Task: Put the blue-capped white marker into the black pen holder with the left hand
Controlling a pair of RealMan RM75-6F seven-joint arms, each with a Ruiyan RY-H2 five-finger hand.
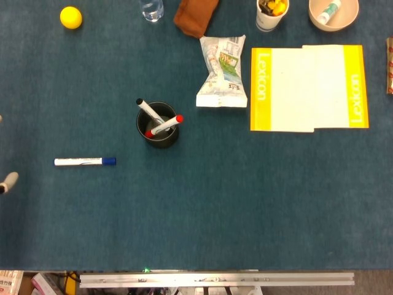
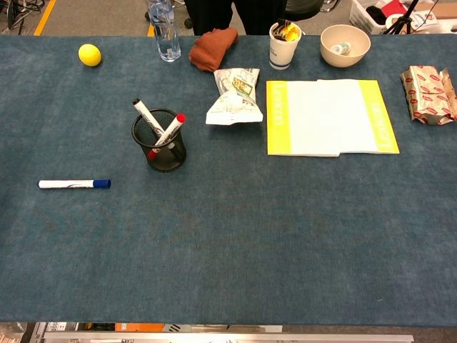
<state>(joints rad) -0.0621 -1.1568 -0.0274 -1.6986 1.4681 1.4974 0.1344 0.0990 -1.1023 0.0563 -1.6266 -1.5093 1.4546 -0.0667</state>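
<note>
The blue-capped white marker [image 1: 84, 161] [image 2: 74, 184] lies flat on the blue table cloth, its cap pointing right. To its upper right stands the black pen holder [image 1: 158, 130] [image 2: 160, 148], upright, with a black-capped and a red-capped marker leaning in it. Of my left hand [image 1: 7, 182] only a pale fingertip shows at the left edge of the head view, left of and slightly below the marker's white end and apart from it. How that hand is set stays hidden. The chest view shows no hand. My right hand appears in neither view.
A snack bag [image 1: 222, 71] and a yellow-edged notebook [image 1: 309, 87] lie right of the holder. Along the far edge are a yellow ball [image 1: 70, 17], a bottle [image 2: 161, 25], a brown cloth [image 2: 213, 47], a cup [image 2: 284, 38] and a bowl [image 2: 345, 44].
</note>
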